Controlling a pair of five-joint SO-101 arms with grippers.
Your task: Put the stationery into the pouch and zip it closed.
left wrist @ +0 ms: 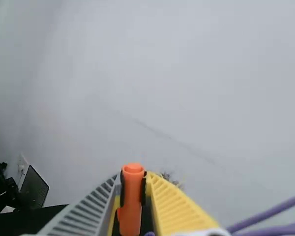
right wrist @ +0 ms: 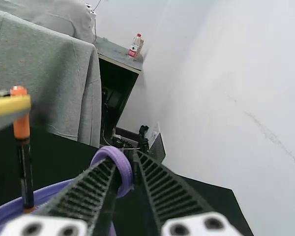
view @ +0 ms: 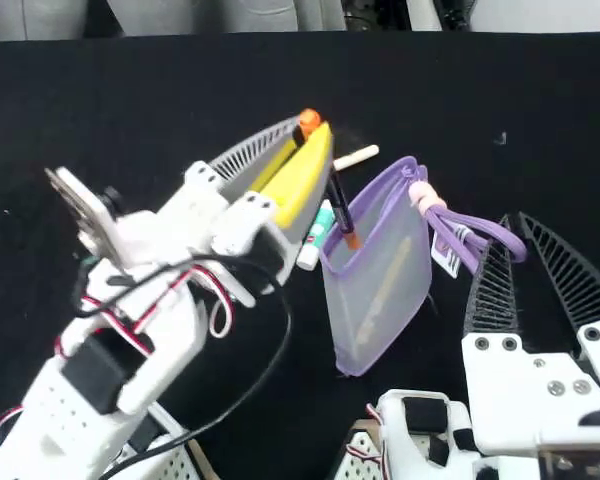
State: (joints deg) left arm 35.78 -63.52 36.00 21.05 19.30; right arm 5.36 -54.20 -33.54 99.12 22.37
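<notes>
In the high view the left gripper (view: 306, 128) was closed on the orange cap of a pen (view: 338, 205), whose lower end reached the open mouth of the purple pouch (view: 380, 290), hanging above the black table (view: 130, 90). The right gripper (view: 512, 224), just right of the pouch, was closed on its strap (view: 480, 232). In the left wrist view, the grey and yellow fingers pinched the cap. In the right wrist view, the black fingers were almost together around the strap loop

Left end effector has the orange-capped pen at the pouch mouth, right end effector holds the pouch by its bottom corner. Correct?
Not quite. The right end effector grips the purple strap of the pouch, not its bottom corner; the right wrist view shows this. The left end effector does hold the orange-capped pen at the pouch mouth.
</notes>
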